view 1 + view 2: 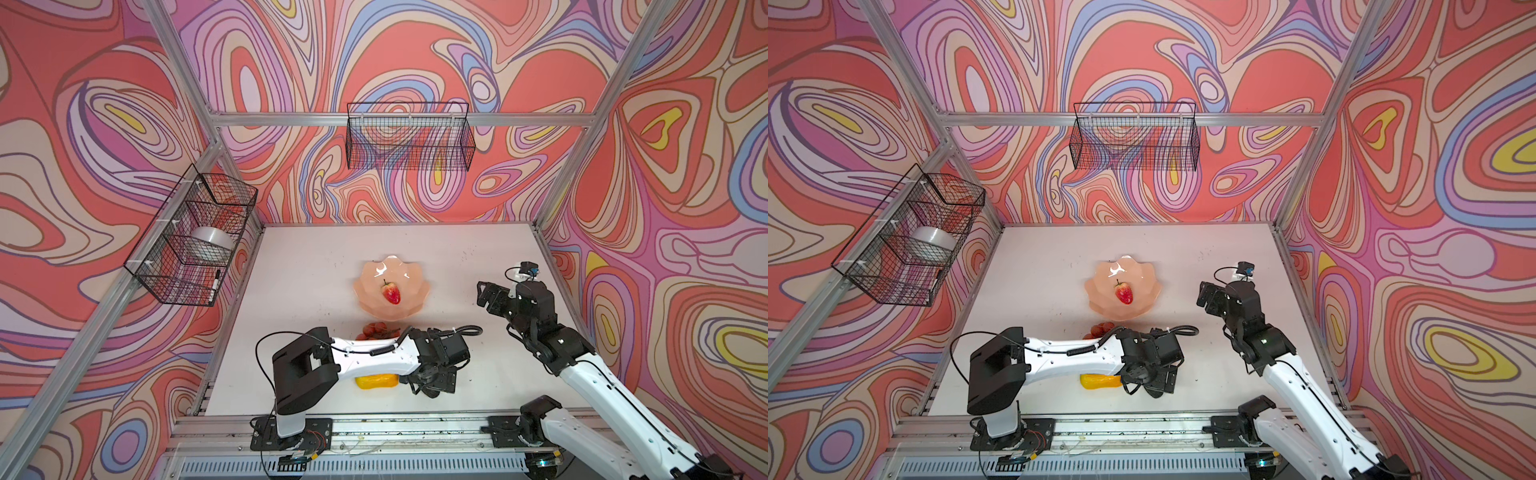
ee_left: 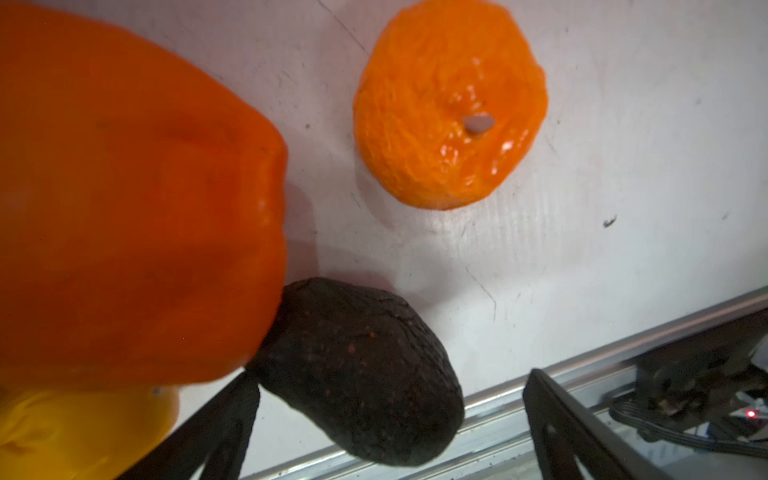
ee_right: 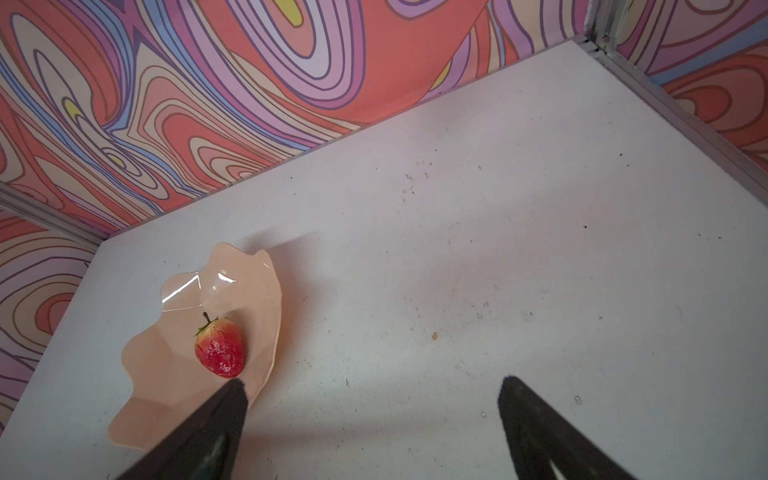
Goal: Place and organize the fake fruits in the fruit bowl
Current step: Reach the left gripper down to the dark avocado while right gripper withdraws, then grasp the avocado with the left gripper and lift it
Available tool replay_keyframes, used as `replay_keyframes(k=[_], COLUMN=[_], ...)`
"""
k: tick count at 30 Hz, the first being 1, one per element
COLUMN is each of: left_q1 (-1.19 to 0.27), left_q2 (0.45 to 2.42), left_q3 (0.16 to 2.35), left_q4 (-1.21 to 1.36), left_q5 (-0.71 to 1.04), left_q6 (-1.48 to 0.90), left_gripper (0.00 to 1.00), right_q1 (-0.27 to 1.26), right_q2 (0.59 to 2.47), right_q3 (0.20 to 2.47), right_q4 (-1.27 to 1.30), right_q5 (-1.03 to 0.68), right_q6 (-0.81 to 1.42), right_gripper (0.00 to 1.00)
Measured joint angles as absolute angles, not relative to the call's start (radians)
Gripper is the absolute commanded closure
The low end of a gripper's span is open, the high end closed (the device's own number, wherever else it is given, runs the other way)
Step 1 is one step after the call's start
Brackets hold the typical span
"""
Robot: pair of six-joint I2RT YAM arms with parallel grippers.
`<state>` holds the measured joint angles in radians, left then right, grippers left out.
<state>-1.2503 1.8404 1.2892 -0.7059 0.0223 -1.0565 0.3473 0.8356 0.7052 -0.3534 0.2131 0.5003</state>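
Glossy scalloped bowl (image 1: 368,286) holds wrinkled strawberry (image 1: 391,293); rough avocado (image 2: 365,374) possibly touching smooth orange (image 2: 124,208).

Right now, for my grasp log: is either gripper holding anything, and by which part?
Nothing is held. The left gripper is open, with the avocado lying unclamped between its jaws; the right gripper is open and empty.

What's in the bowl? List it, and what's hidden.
Only a strawberry lies in the bowl. In both top views its inside is uncovered; in the right wrist view a finger covers one edge.
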Motion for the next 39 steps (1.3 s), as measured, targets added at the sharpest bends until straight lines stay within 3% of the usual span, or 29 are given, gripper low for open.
replay_keyframes(k=[4,7,13,19,26,33,39], left_q1=[-1.251,-1.25,-1.25,-1.251,-1.286,-1.313,-1.086], left_q2=[1.852,1.868,1.888,1.885,1.793,1.592,1.312], left_q3=[1.283,1.28,1.28,1.277,1.237,1.34,1.327], left_q4=[-0.68,-0.668,-0.662,-0.659,-0.643,-0.677,-0.745], left_q5=[0.019,0.019,0.018,0.016,-0.027,-0.105,-0.181], left_q6=[-1.103,-1.122,-1.139,-1.14,-1.09,-0.92,-0.797], left_gripper=[0.0,0.07,0.48,0.72,0.75,0.75,0.72], right_q1=[0.347,0.347,0.347,0.347,0.347,0.347,0.347], right_q2=[0.819,0.82,0.811,0.805,0.806,0.787,0.802], right_q3=[0.705,0.704,0.698,0.69,0.69,0.72,0.758], right_q4=[-0.36,-0.371,-0.376,-0.376,-0.388,-0.415,-0.434], right_q5=[0.202,0.189,0.181,0.17,0.156,0.137,0.137], right_q6=[0.487,0.479,0.471,0.472,0.472,0.476,0.479], right_gripper=[0.02,0.02,0.02,0.02,0.02,0.03,0.03])
